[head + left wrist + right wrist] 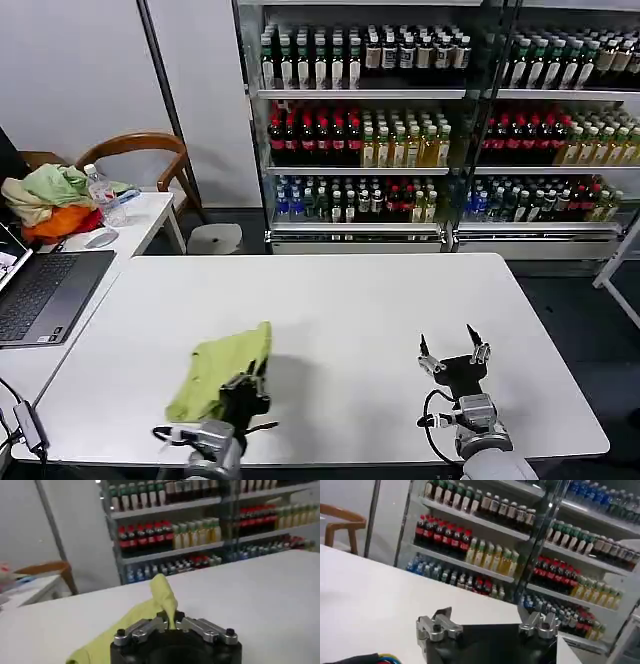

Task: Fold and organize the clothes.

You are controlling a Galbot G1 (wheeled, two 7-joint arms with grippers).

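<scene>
The lime T-shirt [218, 371] is held up at about seven o'clock over the white table [360, 320]. The left gripper [247, 386] is pinching its right edge, jaws closed on a raised fold. The right gripper [455, 350] is hovering at five o'clock, jaws spread wide, holding nothing.

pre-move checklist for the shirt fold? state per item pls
1. Left hand shut on the T-shirt: ok, fabric pinched between its fingers in the left wrist view.
2. Right hand open and off the cloth: ok, over bare white table.
3. Shirt flat: not ok, held up by one edge.
4. Room to the shirt's right for the fold: ok.
5. Laptop clear of the shirt: ok.
6. Grip depth on the fabric: cannot tell.
</scene>
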